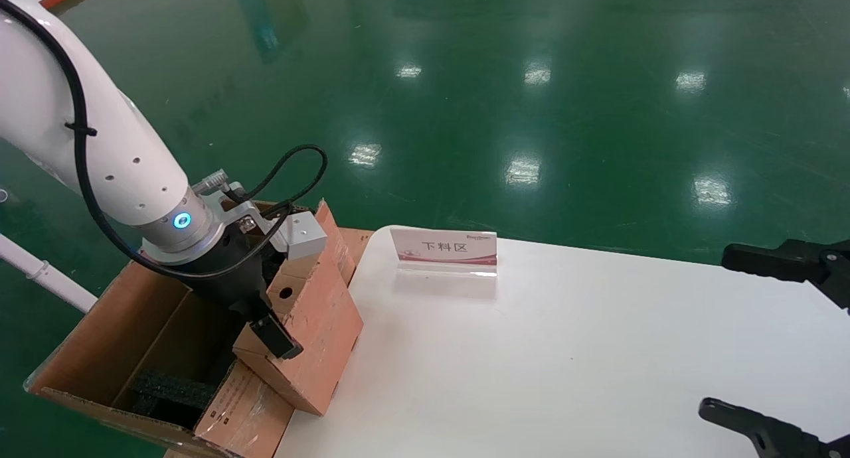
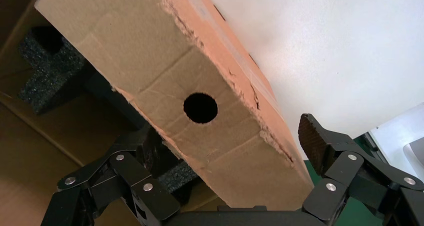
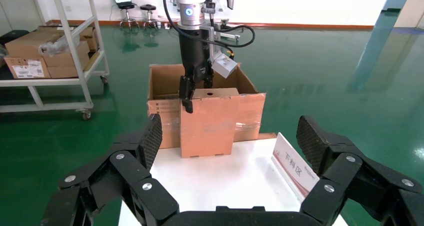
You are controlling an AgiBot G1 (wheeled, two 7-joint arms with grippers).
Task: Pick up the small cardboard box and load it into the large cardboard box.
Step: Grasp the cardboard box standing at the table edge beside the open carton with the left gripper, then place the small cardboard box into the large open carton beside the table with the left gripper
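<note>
The small cardboard box [image 1: 312, 325], reddish-brown with a round hole [image 2: 200, 107] in its top face, stands at the left end of the white table [image 1: 564, 352], against the large cardboard box [image 1: 133, 325]. My left gripper [image 1: 265, 325] reaches down over it with the jaws spread wide. In the left wrist view the box [image 2: 165, 76] fills the gap; one finger pad [image 2: 312, 136] stands clear of its side and the other finger shows on its other side, over the inside of the large cardboard box. Black foam [image 2: 50, 61] lines the carton below. My right gripper [image 3: 230, 136] hangs open over the table's right end.
A red and white sign [image 1: 445, 249] stands at the table's far edge, to the right of the boxes. Green floor surrounds the table. In the right wrist view a white shelf cart [image 3: 50, 51] with cartons stands far behind the large cardboard box [image 3: 165, 81].
</note>
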